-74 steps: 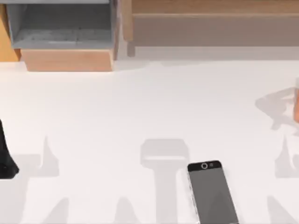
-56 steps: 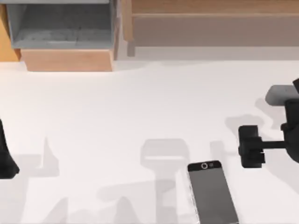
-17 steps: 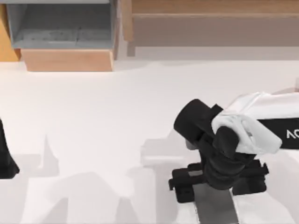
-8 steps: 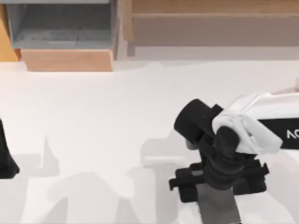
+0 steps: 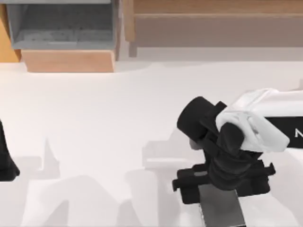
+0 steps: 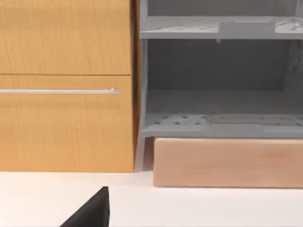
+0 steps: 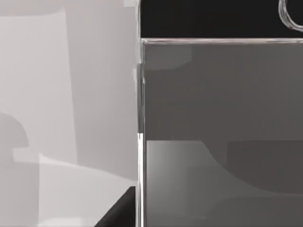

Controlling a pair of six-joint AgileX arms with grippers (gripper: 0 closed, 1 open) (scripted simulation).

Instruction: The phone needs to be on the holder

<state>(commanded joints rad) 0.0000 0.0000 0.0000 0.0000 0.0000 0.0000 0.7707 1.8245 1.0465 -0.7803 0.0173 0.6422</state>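
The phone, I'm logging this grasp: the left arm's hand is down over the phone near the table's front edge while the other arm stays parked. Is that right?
Not quite: the arm is wrong. The top view shows the right hand down over the phone near the table's front edge, while the left hand stays parked at the table's left edge.

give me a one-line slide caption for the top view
Right gripper poised over the flat dark grey phone at the white table's near edge; left arm parked at the left side.

light: bright, even | shadows: soft grey on table (image 5: 94, 118) | glare: faint
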